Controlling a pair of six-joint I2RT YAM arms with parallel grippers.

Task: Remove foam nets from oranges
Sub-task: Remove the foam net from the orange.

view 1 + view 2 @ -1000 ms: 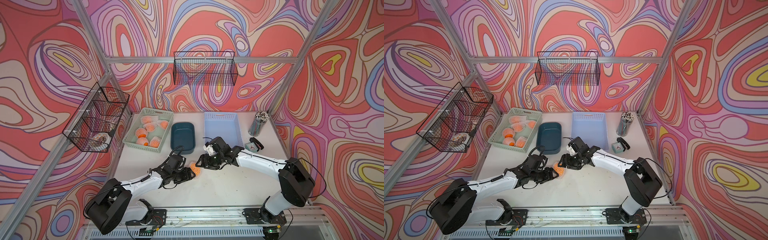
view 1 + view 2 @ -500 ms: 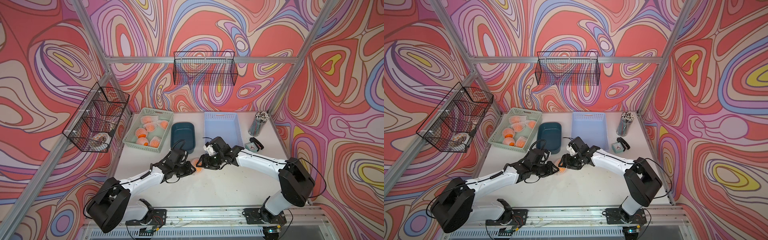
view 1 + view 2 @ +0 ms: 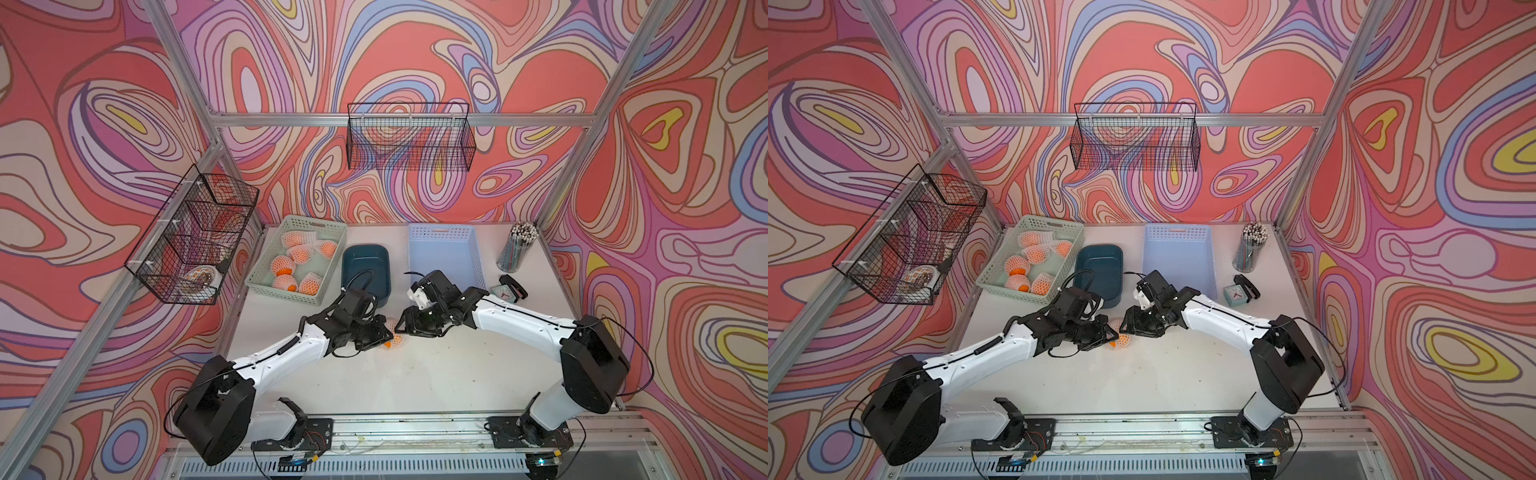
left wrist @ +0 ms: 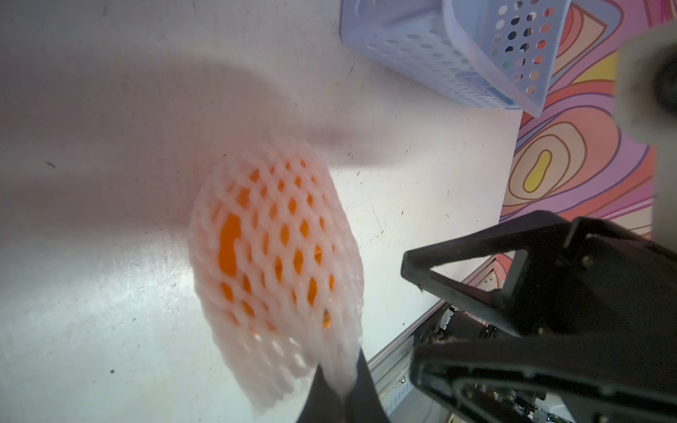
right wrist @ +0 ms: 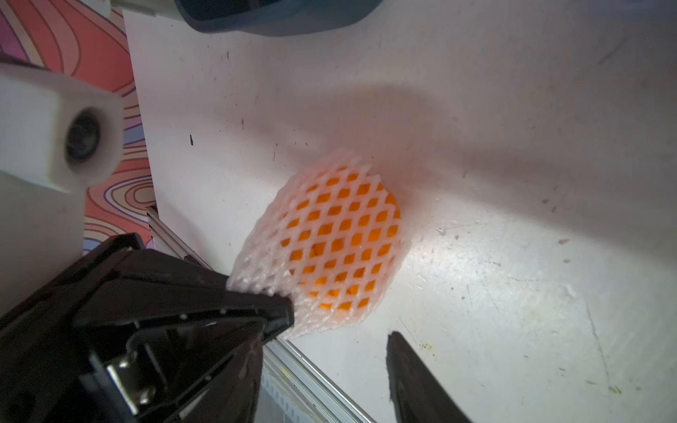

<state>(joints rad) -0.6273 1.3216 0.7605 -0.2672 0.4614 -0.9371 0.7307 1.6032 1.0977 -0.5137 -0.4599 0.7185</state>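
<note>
— Mid-table, between the arms, what changed?
— The left gripper (image 4: 340, 388) has snapped shut on the loose end of the foam net (image 4: 274, 238); a second ago its jaws were apart. The orange (image 4: 229, 241) is still inside, hanging above the table (image 3: 415, 374).
— And the right gripper (image 4: 408, 304)?
— Jaws apart, narrowing, just beside the fruit. I'd say it must pin the orange before any pull. The dark tray (image 3: 365, 248) and the green basket (image 3: 314, 223) of netted oranges (image 3: 284, 263) sit farther back, out of the way.

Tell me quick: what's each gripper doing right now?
Left gripper: shut, pinching one end of the foam net.
Right gripper: open beside that net, holding nothing.
</note>
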